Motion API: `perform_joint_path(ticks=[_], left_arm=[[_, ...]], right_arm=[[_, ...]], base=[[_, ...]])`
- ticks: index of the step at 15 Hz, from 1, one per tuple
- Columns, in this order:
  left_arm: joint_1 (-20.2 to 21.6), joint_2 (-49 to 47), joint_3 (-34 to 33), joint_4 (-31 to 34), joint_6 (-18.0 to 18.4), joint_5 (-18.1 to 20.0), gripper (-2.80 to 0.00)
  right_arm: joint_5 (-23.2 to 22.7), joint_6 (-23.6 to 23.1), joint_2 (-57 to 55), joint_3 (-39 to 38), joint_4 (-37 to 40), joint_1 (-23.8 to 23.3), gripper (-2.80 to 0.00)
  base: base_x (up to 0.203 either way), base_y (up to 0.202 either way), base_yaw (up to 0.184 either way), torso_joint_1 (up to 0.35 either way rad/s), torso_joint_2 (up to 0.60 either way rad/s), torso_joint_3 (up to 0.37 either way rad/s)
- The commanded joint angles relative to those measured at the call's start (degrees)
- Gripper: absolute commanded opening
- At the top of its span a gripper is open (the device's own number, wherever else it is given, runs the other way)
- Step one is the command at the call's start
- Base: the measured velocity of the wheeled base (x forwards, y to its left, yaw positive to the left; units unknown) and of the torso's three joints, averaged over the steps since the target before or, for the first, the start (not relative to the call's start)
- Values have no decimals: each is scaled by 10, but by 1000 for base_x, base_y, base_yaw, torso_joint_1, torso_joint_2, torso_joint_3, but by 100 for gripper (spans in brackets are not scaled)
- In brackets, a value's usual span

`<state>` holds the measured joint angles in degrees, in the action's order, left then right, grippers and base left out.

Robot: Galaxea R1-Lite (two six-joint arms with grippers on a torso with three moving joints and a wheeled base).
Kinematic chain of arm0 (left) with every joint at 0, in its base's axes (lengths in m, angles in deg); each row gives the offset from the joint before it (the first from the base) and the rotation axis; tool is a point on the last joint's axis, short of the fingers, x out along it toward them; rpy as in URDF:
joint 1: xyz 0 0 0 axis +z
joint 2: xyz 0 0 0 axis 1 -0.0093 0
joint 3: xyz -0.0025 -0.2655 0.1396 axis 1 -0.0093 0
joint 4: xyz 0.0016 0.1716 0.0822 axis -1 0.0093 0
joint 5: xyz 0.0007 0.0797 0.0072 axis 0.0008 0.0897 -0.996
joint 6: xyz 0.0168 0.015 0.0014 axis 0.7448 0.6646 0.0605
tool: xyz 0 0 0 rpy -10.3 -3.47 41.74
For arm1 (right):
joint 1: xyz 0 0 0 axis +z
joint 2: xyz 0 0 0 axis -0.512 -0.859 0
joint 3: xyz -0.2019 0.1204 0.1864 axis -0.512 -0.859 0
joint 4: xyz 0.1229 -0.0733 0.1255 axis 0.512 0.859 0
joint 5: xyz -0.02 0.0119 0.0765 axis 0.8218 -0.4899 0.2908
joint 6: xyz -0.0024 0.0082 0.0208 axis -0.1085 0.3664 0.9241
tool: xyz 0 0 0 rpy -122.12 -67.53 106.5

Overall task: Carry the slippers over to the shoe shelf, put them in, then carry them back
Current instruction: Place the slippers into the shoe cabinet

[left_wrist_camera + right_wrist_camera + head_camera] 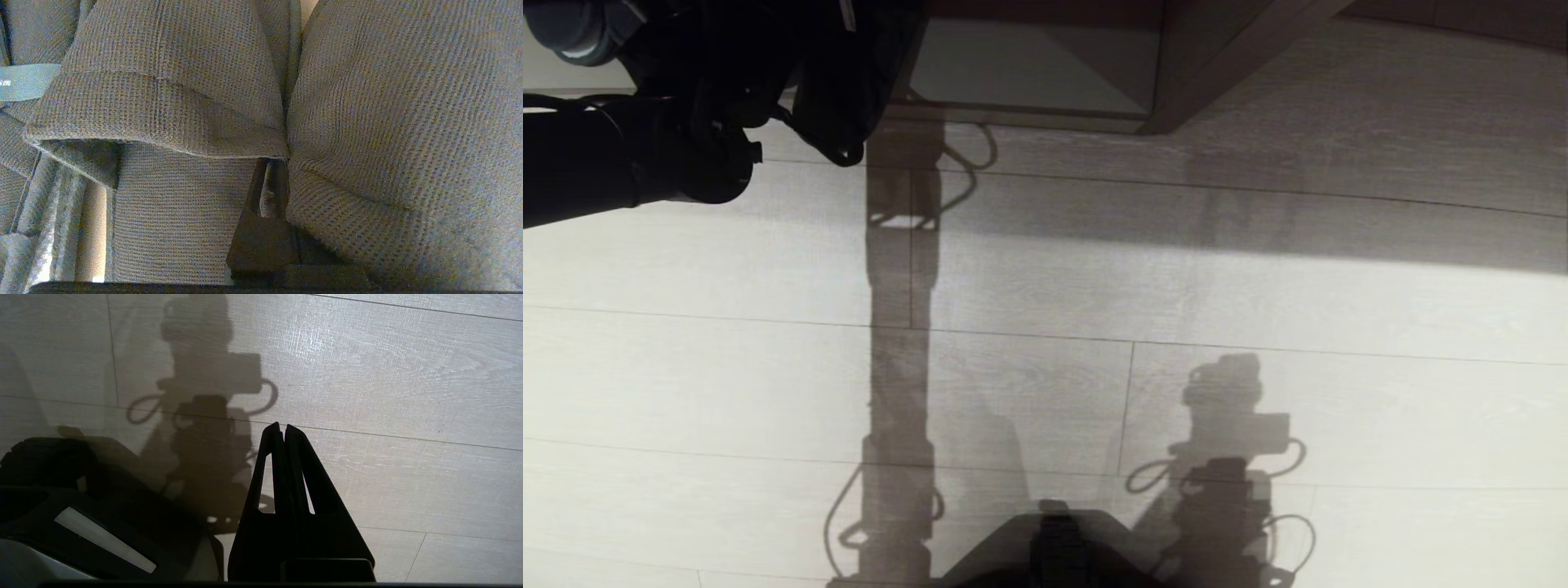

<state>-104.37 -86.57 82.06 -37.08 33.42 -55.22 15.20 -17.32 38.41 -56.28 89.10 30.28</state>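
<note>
The left hand (269,196) is clamped on the slippers (388,122), whose grey knit bunches right up against it. Beyond it stands the shoe shelf (1045,73) above pale floor (1258,310). The right hand (284,430), fingers together, hangs over the floor.

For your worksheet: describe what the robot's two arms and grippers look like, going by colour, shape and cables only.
The left arm is a thick black tube with black cable loops at its wrist. The right gripper is matt black: two flat, tapering fingers with slot cut-outs, widening to a broad base.
</note>
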Motion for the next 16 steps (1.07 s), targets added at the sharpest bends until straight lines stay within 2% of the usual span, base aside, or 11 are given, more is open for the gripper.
perform_joint_path(ticks=[1, 5, 8, 9, 14, 15, 16], left_arm=[[-7, -1, 0, 4, -2, -1, -280], [-44, 12, 0, 28, -2, -15, -280], [-55, 12, 0, 27, -1, -28, -280], [-61, 11, -1, 28, 0, -45, -280], [-74, 8, -1, 28, 1, -55, -280], [-74, 7, -1, 28, 1, -59, 0], [-74, 7, 0, 27, 1, -60, 0]], right_arm=[[0, 0, 2, 0, 0, 0, -280], [0, 0, 2, 0, 0, 0, -280], [0, 0, 2, 0, 0, 0, -280], [0, 0, 2, 0, 0, 0, -280], [0, 0, 2, 0, 0, 0, -280], [0, 0, 2, 0, 0, 0, -280], [0, 0, 2, 0, 0, 0, -280]], base=[[0, 0, 0, 0, 0, 0], [0, 0, 0, 0, 0, 0], [0, 0, 0, 0, 0, 0], [0, 0, 0, 0, 0, 0], [0, 0, 0, 0, 0, 0], [0, 0, 0, 0, 0, 0], [0, 0, 0, 0, 0, 0]])
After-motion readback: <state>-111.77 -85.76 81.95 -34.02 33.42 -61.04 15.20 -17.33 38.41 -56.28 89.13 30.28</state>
